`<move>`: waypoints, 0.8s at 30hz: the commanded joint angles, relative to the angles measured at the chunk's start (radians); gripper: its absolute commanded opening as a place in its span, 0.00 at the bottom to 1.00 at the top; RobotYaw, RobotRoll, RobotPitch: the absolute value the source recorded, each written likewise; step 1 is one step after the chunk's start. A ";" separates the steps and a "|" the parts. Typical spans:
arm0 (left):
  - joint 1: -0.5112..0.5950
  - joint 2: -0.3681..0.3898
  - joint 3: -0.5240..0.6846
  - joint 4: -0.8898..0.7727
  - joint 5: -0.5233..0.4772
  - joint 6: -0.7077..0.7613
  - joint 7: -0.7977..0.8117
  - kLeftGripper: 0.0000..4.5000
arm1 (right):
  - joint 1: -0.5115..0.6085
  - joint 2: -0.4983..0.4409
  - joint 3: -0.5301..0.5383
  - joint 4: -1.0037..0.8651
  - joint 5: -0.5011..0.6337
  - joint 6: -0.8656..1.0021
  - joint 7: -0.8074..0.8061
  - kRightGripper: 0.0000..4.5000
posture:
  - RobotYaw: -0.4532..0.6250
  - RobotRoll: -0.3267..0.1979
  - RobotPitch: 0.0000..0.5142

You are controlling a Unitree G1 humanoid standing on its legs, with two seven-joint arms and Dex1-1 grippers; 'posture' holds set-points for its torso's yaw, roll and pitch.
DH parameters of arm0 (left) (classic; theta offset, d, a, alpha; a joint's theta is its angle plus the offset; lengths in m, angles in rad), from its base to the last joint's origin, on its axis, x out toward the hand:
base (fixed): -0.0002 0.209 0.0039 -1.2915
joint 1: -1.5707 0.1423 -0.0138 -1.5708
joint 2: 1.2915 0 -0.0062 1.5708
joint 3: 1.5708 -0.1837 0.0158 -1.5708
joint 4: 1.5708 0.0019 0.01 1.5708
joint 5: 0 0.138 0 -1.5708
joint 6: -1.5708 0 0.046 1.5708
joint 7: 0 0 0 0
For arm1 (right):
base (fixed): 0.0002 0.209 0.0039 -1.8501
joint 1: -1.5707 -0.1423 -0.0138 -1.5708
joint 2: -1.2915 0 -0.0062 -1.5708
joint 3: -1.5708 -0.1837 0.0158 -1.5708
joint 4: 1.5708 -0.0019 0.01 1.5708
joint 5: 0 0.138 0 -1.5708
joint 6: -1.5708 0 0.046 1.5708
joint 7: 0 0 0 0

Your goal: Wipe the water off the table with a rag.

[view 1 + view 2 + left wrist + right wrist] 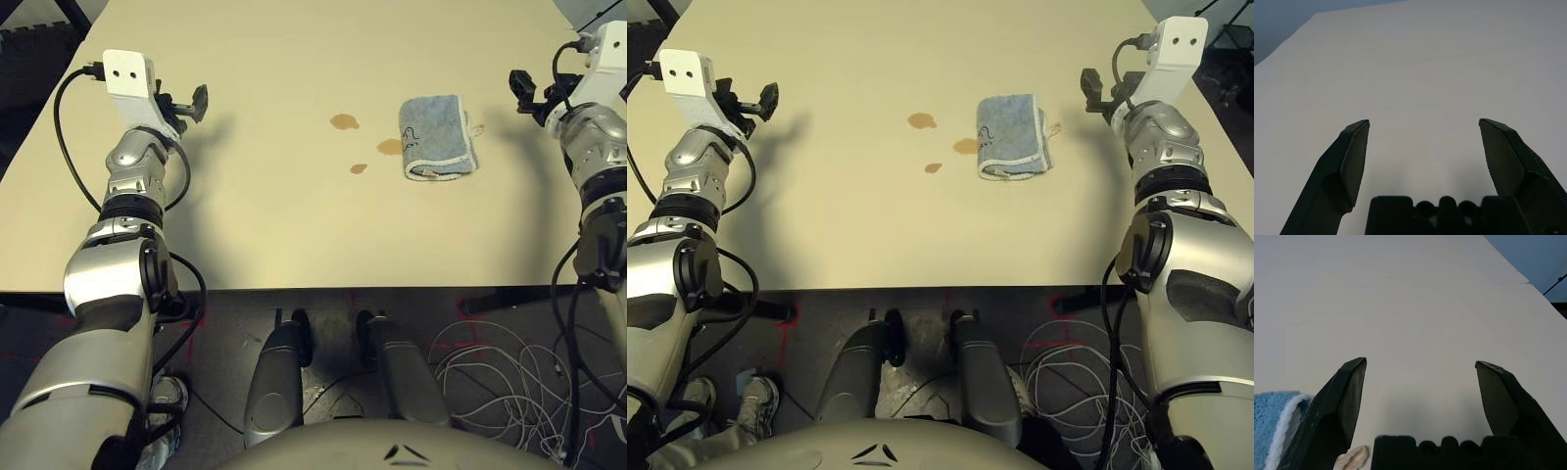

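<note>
I am judging the wiping as not yet begun: three tan blotches of water [344, 121] are lying on the bench [245, 215], one meeting the rag's side. The rag [436, 137] is lying folded, nearer the bench's right edge than its left. Grasping, wiping all three blotches and checking the surface are remaining. I am holding the left gripper [1424, 121] and right gripper [1421, 361] above the bench, both pairs of jaws standing wide apart and gripping nothing

The right wrist view is resolving a creased tan patch [1353, 458] near the rag; the eye views are rendering it as a small mark, and I am not managing to tell whether it is water or a tag. The right eye view is showing two shoes [759, 403] on the floor, where the left eye view is giving one beside the left arm [122, 274]
</note>
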 commanded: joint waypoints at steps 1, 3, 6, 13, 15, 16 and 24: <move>-0.008 -0.001 -0.005 0.010 0.013 0.009 0.000 1.00 | 0.004 -0.020 0.000 0.004 -0.006 -0.005 0.001 1.00 | 0.38 0.62 0.57; -0.007 0.001 -0.004 0.011 0.013 0.009 0.001 1.00 | 0.003 -0.017 0.001 0.002 -0.006 -0.005 0.006 1.00 | 0.38 0.62 0.57; -0.009 0.000 -0.001 0.012 0.011 0.011 -0.003 1.00 | -0.010 -0.015 -0.008 0.003 0.009 0.025 0.029 1.00 | 0.37 0.62 0.56; -0.086 0.020 -0.030 -0.010 -0.010 0.131 -0.353 1.00 | -0.117 -0.082 0.019 0.020 0.025 0.455 0.318 1.00 | 0.37 0.62 0.56; -0.105 0.041 -0.060 -0.026 -0.001 0.175 -0.523 1.00 | -0.133 -0.113 0.078 0.018 -0.024 0.532 0.403 1.00 | 0.37 0.62 0.57; -0.115 0.050 -0.078 -0.036 0.003 0.196 -0.602 1.00 | -0.143 -0.132 0.107 0.018 -0.045 0.566 0.466 1.00 | 0.37 0.62 0.57; -0.174 0.131 -0.174 -0.087 0.015 0.352 -1.003 1.00 | -0.211 -0.202 0.171 0.027 -0.090 0.795 0.621 1.00 | 0.41 0.62 0.57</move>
